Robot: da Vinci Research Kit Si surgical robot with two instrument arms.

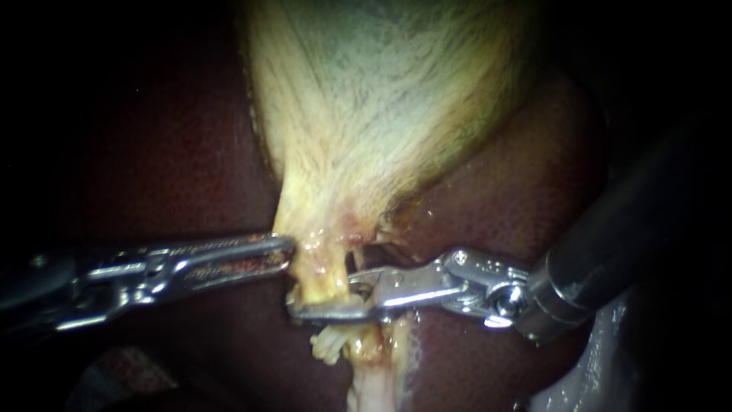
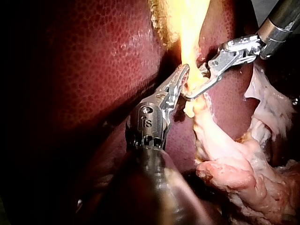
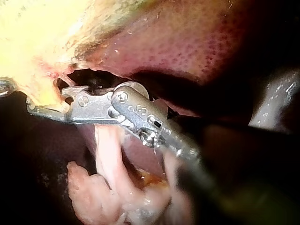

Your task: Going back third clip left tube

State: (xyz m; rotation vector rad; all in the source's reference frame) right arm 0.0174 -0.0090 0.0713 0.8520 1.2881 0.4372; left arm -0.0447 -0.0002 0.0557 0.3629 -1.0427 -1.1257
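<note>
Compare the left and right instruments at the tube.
The left instrument is slim and closed, nipping the gallbladder's edge; the right instrument stands open astride the tube. The left one comes in level; the right one slants in from the upper right. Both are shiny metal and meet below the gallbladder.

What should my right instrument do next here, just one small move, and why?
Probably ease the right instrument straight back along its shaft: its open tip straddles the tube below the gallbladder, so sideways motion could snag it.
</note>
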